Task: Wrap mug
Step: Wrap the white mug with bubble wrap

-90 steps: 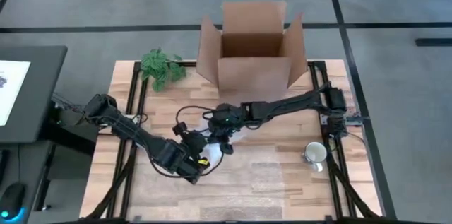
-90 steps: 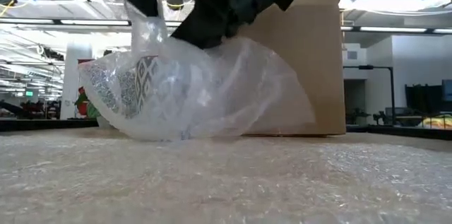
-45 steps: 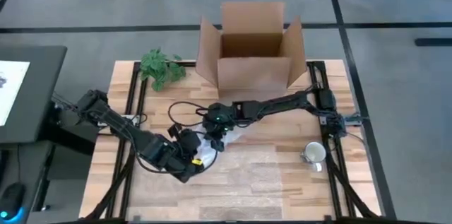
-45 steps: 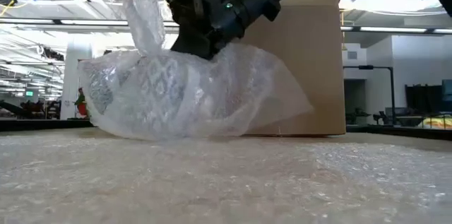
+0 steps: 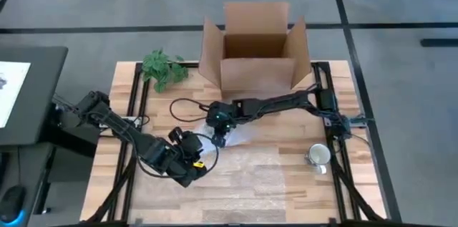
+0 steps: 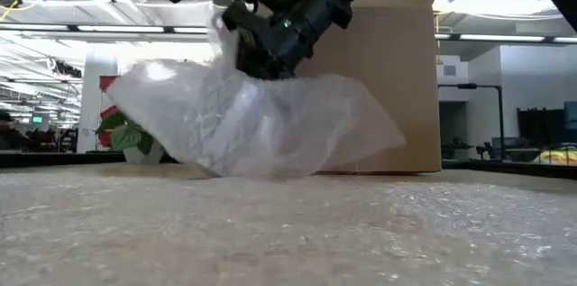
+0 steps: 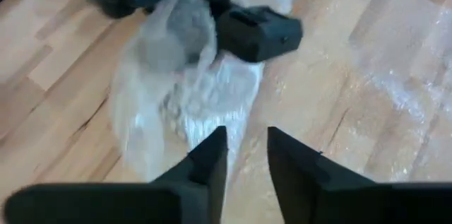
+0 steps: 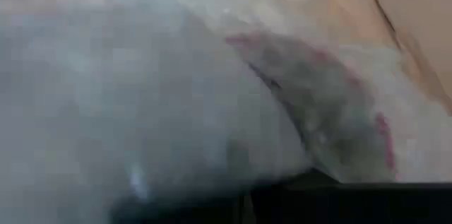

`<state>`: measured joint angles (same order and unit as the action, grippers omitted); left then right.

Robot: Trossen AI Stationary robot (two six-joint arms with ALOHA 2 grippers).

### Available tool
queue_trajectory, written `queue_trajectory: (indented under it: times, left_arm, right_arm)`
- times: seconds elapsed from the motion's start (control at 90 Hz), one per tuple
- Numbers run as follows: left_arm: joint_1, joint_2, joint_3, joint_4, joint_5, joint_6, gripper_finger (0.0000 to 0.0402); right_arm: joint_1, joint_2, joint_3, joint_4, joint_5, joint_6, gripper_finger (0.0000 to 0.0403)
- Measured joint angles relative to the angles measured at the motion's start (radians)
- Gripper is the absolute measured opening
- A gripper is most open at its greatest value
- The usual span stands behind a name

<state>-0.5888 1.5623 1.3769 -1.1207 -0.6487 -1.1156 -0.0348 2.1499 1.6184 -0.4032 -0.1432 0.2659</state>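
A bundle of clear bubble wrap (image 5: pixel 227 135) lies on the table's middle, its underside on the wood (image 6: pixel 270 133). The mug inside shows only as a dim shape through the wrap (image 7: pixel 185 90). My right gripper (image 5: pixel 218 122) sits on the bundle's top left, shut on gathered wrap (image 6: pixel 269 44). My left gripper (image 5: pixel 192 157) hovers near and left of the bundle, its fingers (image 7: pixel 247 159) open with nothing between them. My right gripper holds a gathered bunch of wrap at the bundle's top (image 6: pixel 227 41), coming from above and from the table's right. The wrap rises to the fingers there, while the bundle's bottom stays on the table. The fingertips are buried in wrap, so the layers cannot be told.
An open cardboard box (image 5: pixel 256 49) stands at the far edge behind the bundle. A green plant (image 5: pixel 163 66) lies at the far left. A second mug (image 5: pixel 319 155) stands at the right. A flat sheet of bubble wrap (image 5: pixel 261 177) covers the near middle.
My right gripper has moved toward the table's left with the bundle, which has rolled over; the mug's pattern, seen earlier at its left, is now covered. The strand of wrap that rose to my left gripper has dropped away. My left gripper has shifted slightly left.
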Motion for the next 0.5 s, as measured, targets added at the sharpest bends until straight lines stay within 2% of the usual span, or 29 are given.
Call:
queue_trajectory:
  times: [0.167,0.289,0.367,0.5]
  left_arm:
    - [-0.003,-0.026,0.000,-0.071,0.041,-0.064,0.0131]
    - [-0.020,-0.029,0.000,-0.064,-0.002,-0.084,0.0133]
    - [-0.027,-0.024,0.000,-0.088,-0.027,-0.112,0.0131]
    - [-0.036,-0.022,-0.019,-0.221,-0.036,-0.314,0.0124]
  right_arm:
    - [-0.003,0.003,-0.003,-0.011,-0.002,-0.012,0.0000]
    - [0.000,0.003,-0.003,-0.010,-0.007,-0.015,0.0000]
    - [0.008,0.002,-0.002,-0.009,-0.046,-0.053,0.0000]
    - [0.032,0.002,-0.002,-0.022,-0.081,-0.092,0.0000]
